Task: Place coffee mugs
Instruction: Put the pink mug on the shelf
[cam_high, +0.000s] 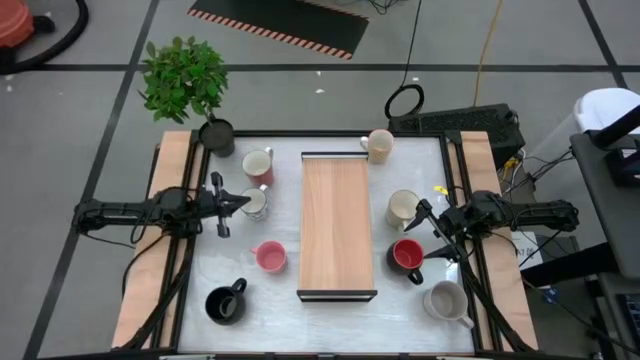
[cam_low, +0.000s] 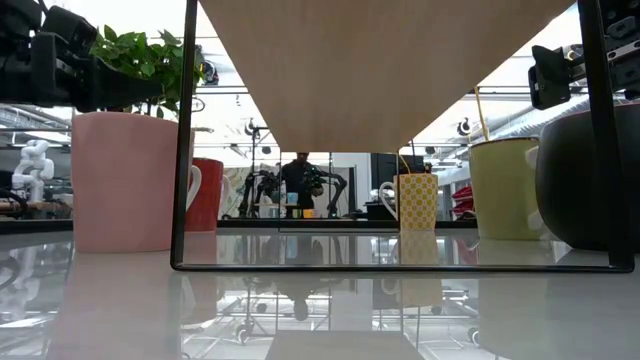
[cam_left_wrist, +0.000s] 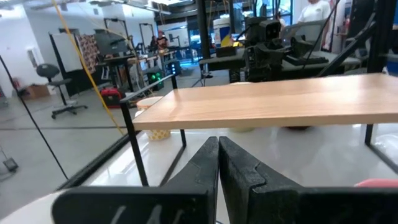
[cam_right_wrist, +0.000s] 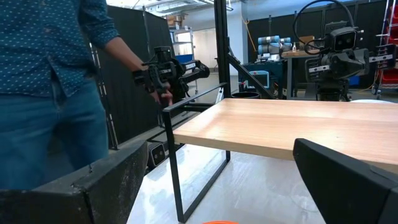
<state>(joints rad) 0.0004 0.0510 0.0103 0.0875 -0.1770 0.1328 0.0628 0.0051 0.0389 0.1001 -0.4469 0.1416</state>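
Red mug (cam_high: 406, 255) sits just below the right gripper (cam_high: 433, 233), whose jaws stand wide apart and empty, while the left gripper (cam_high: 236, 203), jaws together, hovers by a cream mug (cam_high: 254, 203).

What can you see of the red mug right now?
The red mug stands upright on the white tabletop, right of the wooden shelf, mouth up, its inside looking red. It looks glazed ceramic; its handle points toward the table's near edge. It stands between a cream mug behind it and a grey one nearer the front. The open right gripper hovers above its rim, not touching it.
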